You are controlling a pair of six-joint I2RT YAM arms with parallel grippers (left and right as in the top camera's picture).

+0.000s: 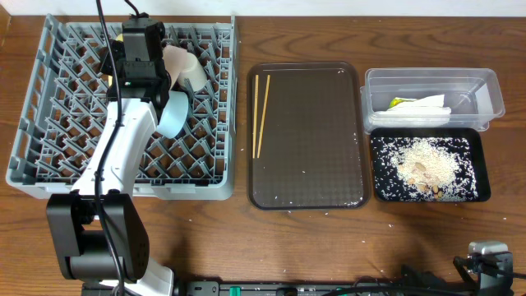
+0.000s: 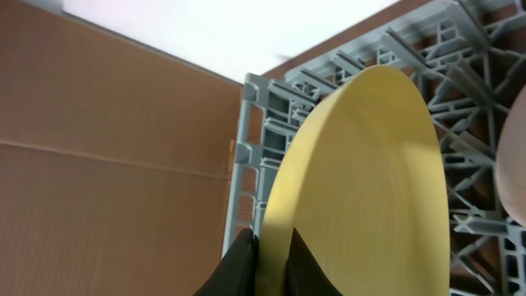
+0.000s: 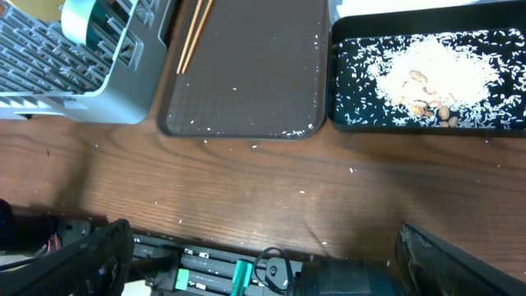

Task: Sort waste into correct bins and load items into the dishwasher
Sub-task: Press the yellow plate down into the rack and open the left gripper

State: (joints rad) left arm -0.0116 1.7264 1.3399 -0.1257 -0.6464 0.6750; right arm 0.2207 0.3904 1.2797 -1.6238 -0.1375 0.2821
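The left gripper (image 2: 271,261) is clamped on the rim of the yellow plate (image 2: 370,189). The plate stands on edge at the far side of the grey dish rack (image 2: 255,140), with the light blue bowl (image 1: 174,113) racked nearby. The right gripper (image 3: 271,259) hangs spread wide and empty over the desk's (image 3: 246,181) near edge; beyond it the chopsticks (image 1: 260,115) lie on the brown tray (image 1: 312,123), the napkin (image 1: 419,105) in the clear tub (image 1: 493,86), and rice crumbs (image 1: 427,160) in the black tray (image 1: 486,177).

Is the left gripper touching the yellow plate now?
Touching. The left wrist view shows it: the left gripper has both fingers pressed on the rim of the yellow plate, one on each side.
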